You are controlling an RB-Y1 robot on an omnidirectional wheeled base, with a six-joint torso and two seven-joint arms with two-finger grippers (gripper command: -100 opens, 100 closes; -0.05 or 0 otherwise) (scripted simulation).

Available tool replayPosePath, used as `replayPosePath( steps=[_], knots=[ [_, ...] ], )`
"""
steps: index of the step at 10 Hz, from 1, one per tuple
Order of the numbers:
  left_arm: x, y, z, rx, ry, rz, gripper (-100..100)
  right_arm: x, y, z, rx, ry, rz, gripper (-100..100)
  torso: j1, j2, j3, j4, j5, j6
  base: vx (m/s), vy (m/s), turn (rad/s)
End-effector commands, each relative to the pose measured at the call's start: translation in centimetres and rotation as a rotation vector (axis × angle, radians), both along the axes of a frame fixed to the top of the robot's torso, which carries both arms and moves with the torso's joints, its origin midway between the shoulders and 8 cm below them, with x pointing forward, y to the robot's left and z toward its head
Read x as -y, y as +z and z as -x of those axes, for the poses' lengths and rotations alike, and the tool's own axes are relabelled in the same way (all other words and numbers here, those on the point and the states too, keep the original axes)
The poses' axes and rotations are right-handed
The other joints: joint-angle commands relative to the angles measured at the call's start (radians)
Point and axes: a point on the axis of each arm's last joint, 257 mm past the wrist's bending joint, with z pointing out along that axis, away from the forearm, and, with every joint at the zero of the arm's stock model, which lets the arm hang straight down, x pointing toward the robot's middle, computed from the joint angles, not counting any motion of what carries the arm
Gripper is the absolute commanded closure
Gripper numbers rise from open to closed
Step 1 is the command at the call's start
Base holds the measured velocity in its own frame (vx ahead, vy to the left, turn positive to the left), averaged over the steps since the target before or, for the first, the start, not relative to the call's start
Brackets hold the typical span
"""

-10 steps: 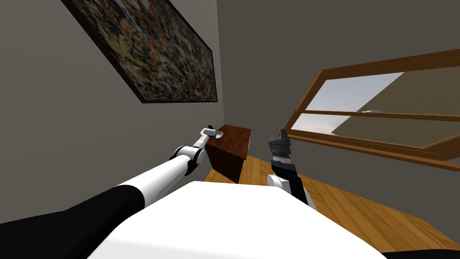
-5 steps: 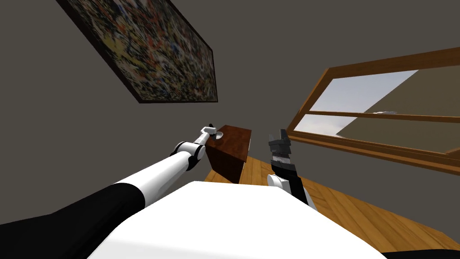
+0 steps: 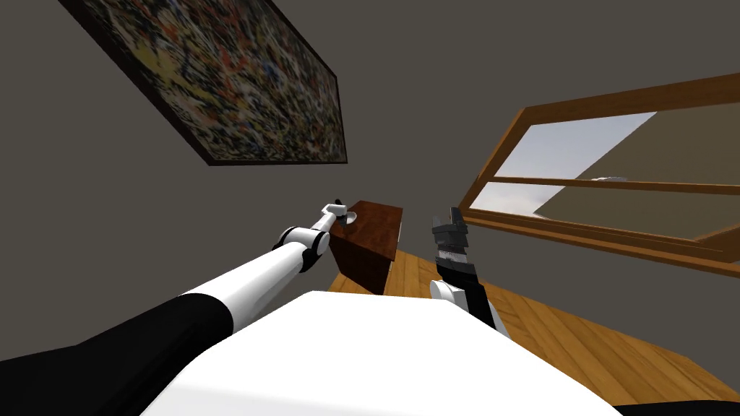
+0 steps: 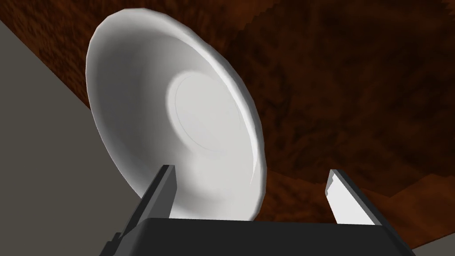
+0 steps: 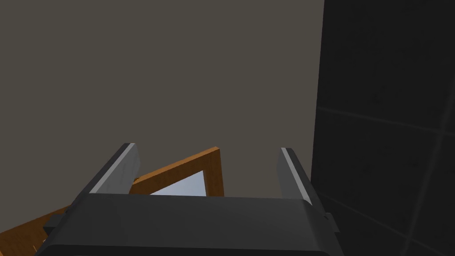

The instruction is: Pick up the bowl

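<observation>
So the bowl (image 4: 177, 120) is a plain white, shallow one with a flat round bottom. It sits on the dark brown wooden top of a small cabinet (image 3: 376, 235), on the side of the top nearest the grey wall (image 4: 35, 155). In the head view the bowl (image 3: 352, 216) is just a small pale spot on that top.

The left gripper (image 4: 249, 171) is right at it, with the arm stretched far out over the cabinet's near corner. Its fingers are spread, roughly a third of the wrist picture apart, so definitely not clamped on anything. They straddle the bowl's near rim: the shaded finger (image 4: 162, 191) sits in front of the bowl's inside, and the bright finger (image 4: 344, 200) is outside it, over bare wood (image 4: 355, 89). Can't tell if either blade actually touches the bowl. From the head camera, the left gripper (image 3: 338, 208) sits just beside the bowl on its wall side.

The right gripper (image 5: 207, 149) is parked, with its blades spread wide in open air. In the head view the right gripper (image 3: 453, 217) is raised upright in front of me, to the right of the cabinet and well apart from the bowl.

Around that: a big speckled painting (image 3: 217, 79) in a dark frame on the wall above the left arm, a wood-framed window (image 3: 600, 188) off to the right, and a plank floor (image 3: 578, 339) below.
</observation>
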Motion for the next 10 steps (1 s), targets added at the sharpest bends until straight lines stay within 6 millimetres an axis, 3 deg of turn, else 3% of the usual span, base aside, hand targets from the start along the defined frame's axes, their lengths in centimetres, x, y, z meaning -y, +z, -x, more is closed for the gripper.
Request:
replayPosePath(
  steps=[1,2,6,7,9,10],
  knots=[
    [-1.9,-0.5,0.4,0.0,0.031,0.003,-100,0.0,0.0,0.0,0.0,0.0,0.0,0,0.0,0.0,0.0,0.0,0.0,0.0,-0.018,0.014,-0.283],
    [-1.9,-0.5,0.4,0.0,0.031,0.003,-100,0.0,0.0,0.0,0.0,0.0,0.0,0,0.001,0.001,0.0,0.0,0.0,-0.001,-0.016,0.014,-0.034],
    [-6.2,-1.2,1.5,0.001,0.103,0.002,-100,0.0,0.0,0.0,0.0,0.0,0.0,0,0.001,0.0,0.0,0.0,0.0,-0.001,-0.012,0.009,-0.164],
    [-6.2,-1.2,1.5,0.001,0.103,0.002,-100,0.0,0.0,0.0,0.0,0.0,0.0,0,0.001,0.001,0.0,0.0,0.0,-0.001,-0.011,0.007,-0.042],
    [-9.7,-1.7,2.6,0.001,0.161,-0.002,-100,0.0,0.0,0.0,0.0,0.0,0.0,0,0.0,0.001,0.0,0.0,0.0,0.0,-0.016,0.006,-0.258],
    [-8.9,-1.7,2.3,-0.001,0.147,0.0,-100,0.0,0.0,0.0,0.0,0.0,0.0,0,0.001,0.001,0.001,0.0,0.0,-0.001,-0.01,0.006,-0.035]
  ],
)
